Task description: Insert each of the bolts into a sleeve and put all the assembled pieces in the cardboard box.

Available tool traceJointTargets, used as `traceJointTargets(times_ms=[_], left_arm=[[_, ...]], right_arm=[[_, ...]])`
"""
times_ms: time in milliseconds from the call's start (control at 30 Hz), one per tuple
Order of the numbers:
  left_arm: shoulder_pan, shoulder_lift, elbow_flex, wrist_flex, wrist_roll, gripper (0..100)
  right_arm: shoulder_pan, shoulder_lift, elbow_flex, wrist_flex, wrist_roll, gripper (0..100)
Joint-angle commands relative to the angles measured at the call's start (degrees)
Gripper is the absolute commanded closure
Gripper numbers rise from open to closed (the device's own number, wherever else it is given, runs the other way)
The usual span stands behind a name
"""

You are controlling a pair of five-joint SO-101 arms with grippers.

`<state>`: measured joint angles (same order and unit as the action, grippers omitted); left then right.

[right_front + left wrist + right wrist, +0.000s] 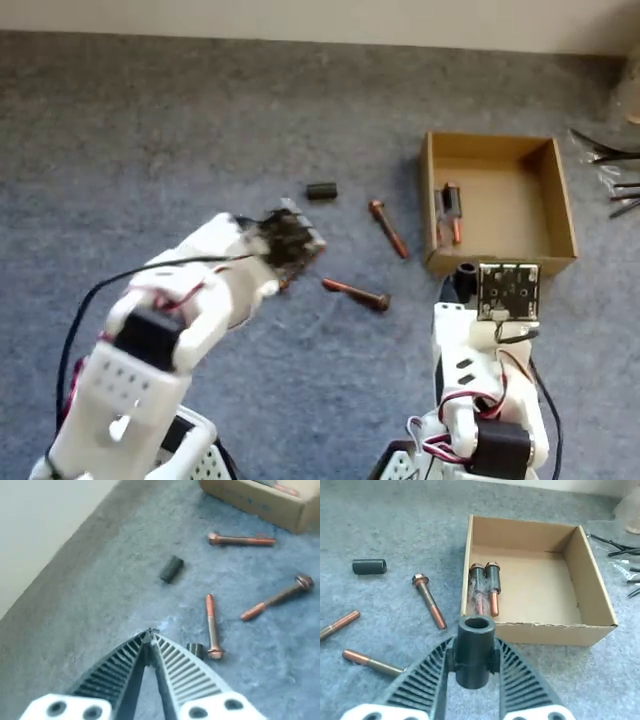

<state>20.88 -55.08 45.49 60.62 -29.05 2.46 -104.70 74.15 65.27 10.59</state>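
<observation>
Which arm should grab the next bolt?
Left. The left gripper is shut, empty and well above the carpet; the right gripper is busy holding a sleeve.

L arm (120,380) & R arm (465,340): white plastic w/ black motors (500,445), thin red, white & black wires (462,405), black ribbed fingers (180,667), small screw holes.

My high camera looks steeply down on the carpet (150,120) from above my arms' bases at six o'clock, with the cardboard box (490,150) near three o'clock. My wrist cameras ride close behind my left gripper (149,634) and my right gripper (475,645), facing forward and down. All three views share the box and the loose sleeve (321,191).
</observation>
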Motion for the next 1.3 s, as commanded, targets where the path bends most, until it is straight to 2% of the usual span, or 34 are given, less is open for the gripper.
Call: traceJointTargets(times_ms=[0, 267, 433, 533, 633, 767, 1000, 1267], left_arm=[[6.7, 8.5, -8.6, 4.0, -3.3, 100], [11.8, 22.0, -14.5, 4.2, -12.1, 100], [11.8, 28.1, -14.3, -0.8, -16.0, 96], [11.8, 31.7, -14.5, -4.6, -16.0, 88], [11.8, 35.1, -14.4, -8.5, -16.0, 84], [12.0, 40.9, -14.4, -12.7, -16.0, 84], [16.2, 49.7, -14.5, -20.3, -16.0, 84], [17.5, 54.1, -14.5, -25.5, -16.0, 84]], right_arm=[[1.7, -0.2, -0.4, -1.8, -0.8, 99.4], [3.6, -0.4, 2.9, -2.7, -0.9, 99.4], [3.6, -0.5, 3.3, -2.9, -0.9, 99.4], [3.6, -0.5, 3.4, -2.9, -0.9, 99.4], [5.3, -0.5, 3.4, -3.0, -0.9, 99.4], [8.1, -0.5, 3.5, -4.7, -0.9, 99.4], [8.2, -0.5, 4.4, -4.8, -0.9, 99.4], [8.2, -0.5, 7.1, -6.7, -0.8, 99.4]])
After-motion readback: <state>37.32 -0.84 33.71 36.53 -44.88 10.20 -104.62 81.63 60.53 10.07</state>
